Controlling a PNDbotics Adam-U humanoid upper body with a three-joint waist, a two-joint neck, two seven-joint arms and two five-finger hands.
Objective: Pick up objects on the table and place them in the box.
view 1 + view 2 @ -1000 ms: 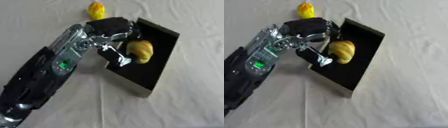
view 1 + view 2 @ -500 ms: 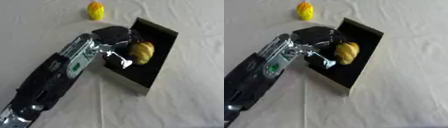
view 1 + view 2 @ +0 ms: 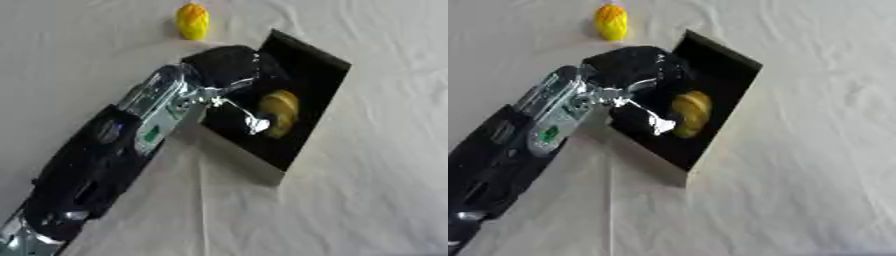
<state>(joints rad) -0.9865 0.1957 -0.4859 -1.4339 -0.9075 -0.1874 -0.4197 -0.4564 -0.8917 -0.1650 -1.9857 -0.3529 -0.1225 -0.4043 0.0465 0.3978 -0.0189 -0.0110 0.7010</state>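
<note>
L hand (image 3: pixel 229 70) reaches over the black box (image 3: pixel 322 67); can't tell finger state. 1 yellow obj (image 3: pixel 278 112) lies inside the box. 2nd yellow obj (image 3: pixel 192 21) sits on cloth at 11 o'clock of box.

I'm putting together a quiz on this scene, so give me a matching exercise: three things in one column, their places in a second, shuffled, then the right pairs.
Things:
1. yellow-brown fruit
2. small yellow object
3. left hand

Places:
a. on the cloth beyond the box
b. over the box's left rim
c. inside the black box

Pairs: 1-c, 2-a, 3-b
</note>
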